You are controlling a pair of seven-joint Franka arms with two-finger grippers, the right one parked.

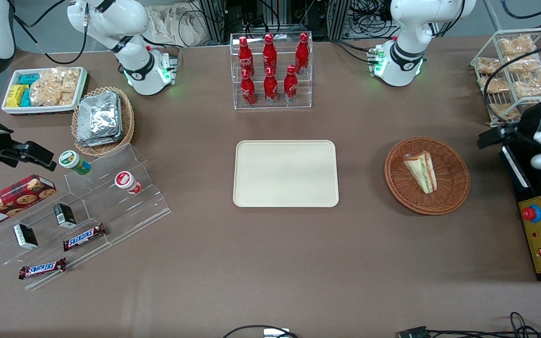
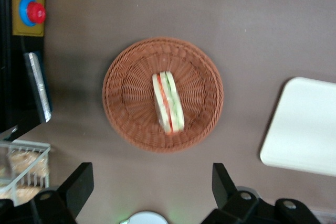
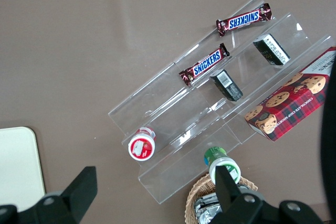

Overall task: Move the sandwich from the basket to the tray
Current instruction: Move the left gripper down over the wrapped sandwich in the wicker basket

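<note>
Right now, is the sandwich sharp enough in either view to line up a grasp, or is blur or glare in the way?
Front view: sandwich in the basket is crisp, evenly lit, no glare. Left wrist view: sandwich slightly soft, layers still readable; open hand hangs high up, off to the side of the basket; tray looks bright, washed out.

The left arm reaches in high at its own end of the bench, wrist turned so the tool (image 2: 152, 190) points straight down. Its two dark fingers (image 2: 79, 182) stand wide apart with nothing between them, well above the bench and touching nothing.
</note>
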